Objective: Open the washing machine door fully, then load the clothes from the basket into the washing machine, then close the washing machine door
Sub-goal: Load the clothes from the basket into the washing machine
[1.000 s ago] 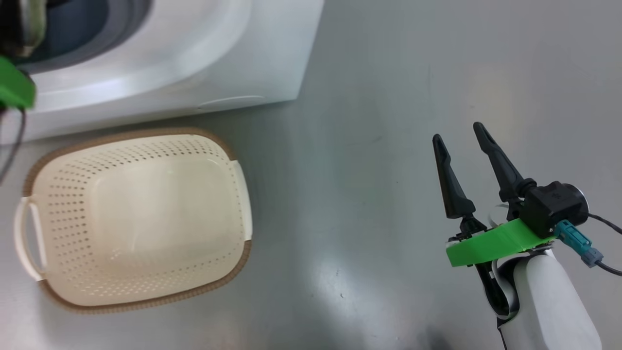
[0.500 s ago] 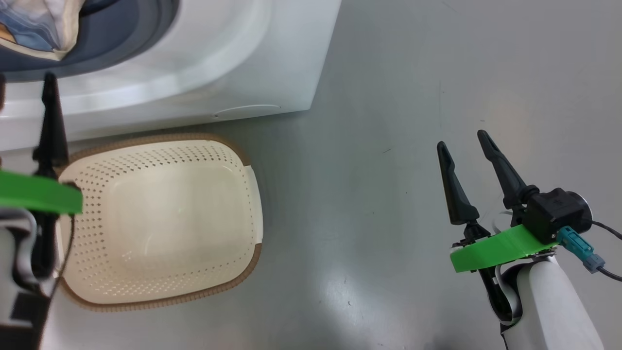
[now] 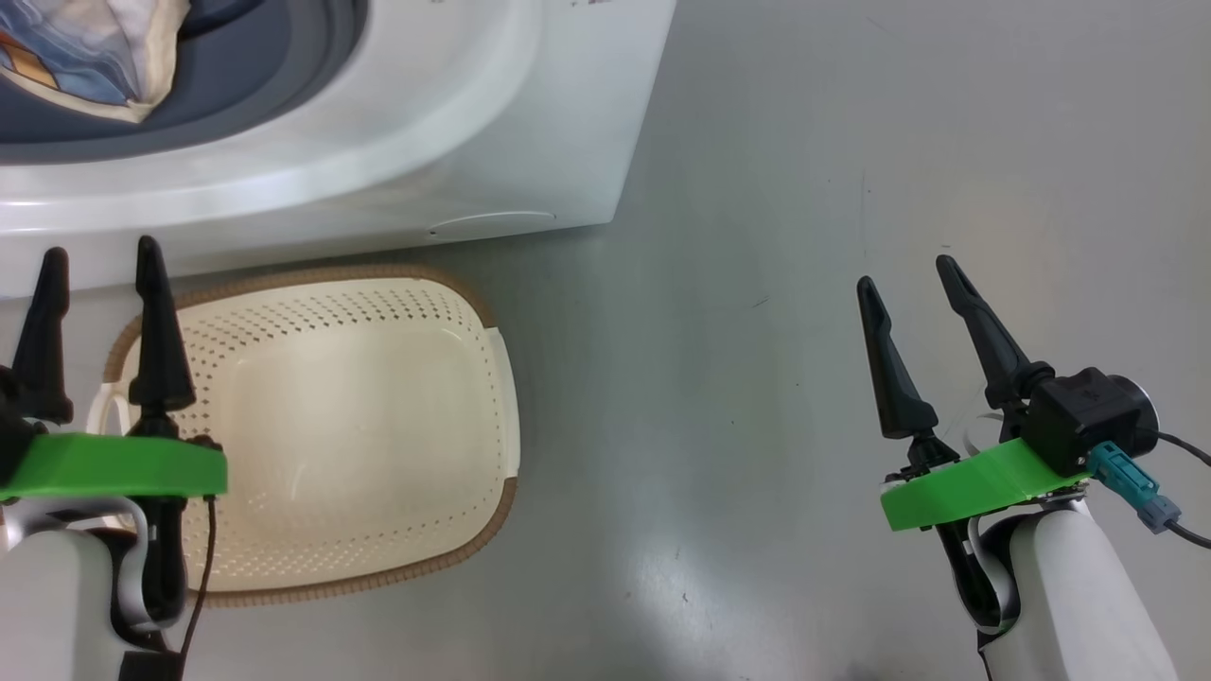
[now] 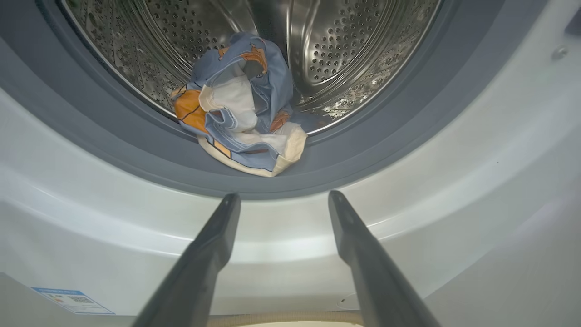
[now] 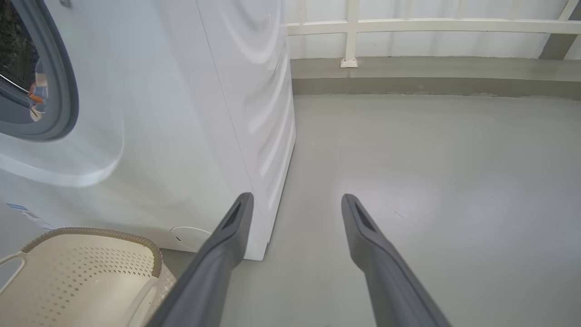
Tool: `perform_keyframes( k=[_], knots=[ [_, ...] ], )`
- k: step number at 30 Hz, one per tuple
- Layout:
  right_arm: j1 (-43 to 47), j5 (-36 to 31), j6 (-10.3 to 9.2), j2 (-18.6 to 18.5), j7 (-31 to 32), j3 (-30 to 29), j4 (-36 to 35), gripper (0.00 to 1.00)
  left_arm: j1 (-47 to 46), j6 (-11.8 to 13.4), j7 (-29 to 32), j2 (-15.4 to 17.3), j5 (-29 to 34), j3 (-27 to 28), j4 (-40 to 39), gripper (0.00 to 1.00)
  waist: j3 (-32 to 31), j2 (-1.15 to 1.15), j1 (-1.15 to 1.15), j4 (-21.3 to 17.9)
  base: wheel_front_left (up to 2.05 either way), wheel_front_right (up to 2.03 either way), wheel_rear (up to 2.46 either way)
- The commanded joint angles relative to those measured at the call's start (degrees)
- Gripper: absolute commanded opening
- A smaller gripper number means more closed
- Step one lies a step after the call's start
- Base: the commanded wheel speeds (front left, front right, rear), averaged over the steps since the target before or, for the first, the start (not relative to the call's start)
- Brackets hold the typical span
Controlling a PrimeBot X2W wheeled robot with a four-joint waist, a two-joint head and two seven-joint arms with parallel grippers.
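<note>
Item 1. The washing machine (image 3: 426, 142): white front-loader, far left, mouth open. Steel perforated drum (image 4: 354, 45) ringed by a grey-blue seal (image 4: 91, 136); small blue label (image 4: 72, 300) low on the front panel.

Item 2. The clothes (image 4: 240, 113): one bundle of light blue fabric with orange patches and pale cream cloth. It lies at the bottom of the drum mouth, its near edge draped over the seal.

Item 3. The basket (image 3: 378, 426): cream, perforated, brown rim, white handles. It stands on the floor (image 3: 804, 189) just in front of the machine, near left, its smooth bottom in plain sight.

Item 4. Left gripper (image 3: 100, 251): near left, above the basket's left end, pointing at the machine front below the seal. Fingers spread, the white panel showing between them.

Item 5. Right gripper (image 3: 905, 274): near right, over bare grey floor, well apart from the basket. Fingers spread, floor showing between them.

Item 6. White railing (image 5: 408, 25): far side, along a low kerb.
</note>
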Motion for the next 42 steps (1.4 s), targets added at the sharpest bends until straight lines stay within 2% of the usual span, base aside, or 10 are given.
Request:
perform_keyframes(
  k=[1,13,20,28,36,42],
  knots=[
    [1.6,-0.36,0.09,0.15,-0.27,1.43,-0.96,1.0,1.36,-0.8,-0.3,0.92,2.53,2.95,-2.15,1.0,-0.19,0.0,0.0,-0.13,0.0,0.0,0.0],
    [1.93,-0.07,0.09,0.15,-0.27,1.53,-0.69,1.0,1.82,-4.19,-0.3,-2.79,7.53,7.65,-2.03,1.0,-1.03,0.0,0.0,-0.84,0.0,0.0,0.0],
    [1.82,0.06,0.09,0.15,-0.27,2.03,-0.58,1.0,0.66,-5.39,-0.3,-3.46,9.25,8.53,-1.04,1.0,-1.0,0.0,0.0,-0.99,0.0,0.0,0.0],
    [1.78,0.2,0.09,0.15,-0.27,2.6,-0.33,1.0,-6.07,-5.83,1.15,-0.98,10.11,7.46,5.99,1.0,-0.65,0.0,0.0,-1.32,0.0,0.0,0.0],
    [1.28,0.7,0.09,0.15,-0.27,3.08,-0.38,1.0,-15.99,-5.8,8.18,1.33,10.24,5.68,12.12,1.0,0.43,0.0,0.0,-2.25,0.0,0.0,0.0],
    [1.15,1.26,0.09,0.15,-0.27,2.86,-0.56,1.0,-22.51,-4.85,15.97,3.69,11.69,4.12,15.09,1.0,1.17,0.0,0.0,-2.91,0.0,0.0,0.0]
  ],
)
